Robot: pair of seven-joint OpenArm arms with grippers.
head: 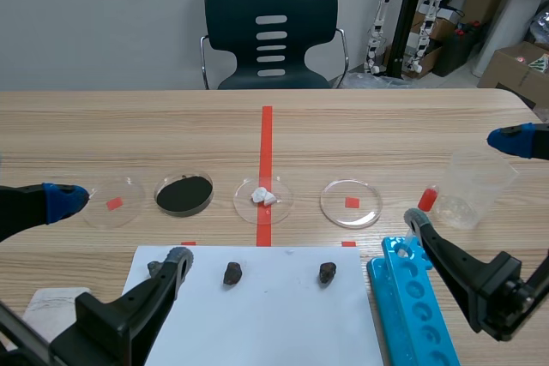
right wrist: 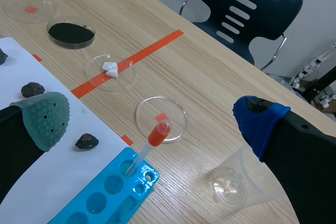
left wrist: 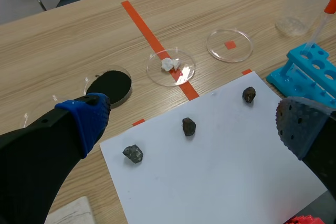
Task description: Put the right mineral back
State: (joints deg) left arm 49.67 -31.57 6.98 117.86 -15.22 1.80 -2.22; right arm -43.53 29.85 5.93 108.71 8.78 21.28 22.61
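Observation:
Three dark minerals lie in a row on a white paper sheet (head: 266,315). The right mineral (head: 327,273) (left wrist: 249,95) (right wrist: 86,141) sits near the sheet's right edge, just below an empty petri dish (head: 351,203) (right wrist: 160,119) with a red mark. The middle mineral (head: 232,273) (left wrist: 189,126) and the left mineral (left wrist: 133,153) lie apart from it. My left gripper (head: 120,233) (left wrist: 194,106) is open above the sheet's left part. Also open, my right gripper (head: 467,182) (right wrist: 151,114) hovers over the rack and beaker, holding nothing.
A blue tube rack (head: 412,306) (right wrist: 105,192) holds a red-bulbed dropper (head: 426,199) (right wrist: 152,142). A clear beaker (head: 476,188) (right wrist: 231,184) stands at the right. Other dishes hold black powder (head: 184,195), white pieces (head: 263,197), and nothing (head: 111,201). A chair (head: 271,32) stands across the table.

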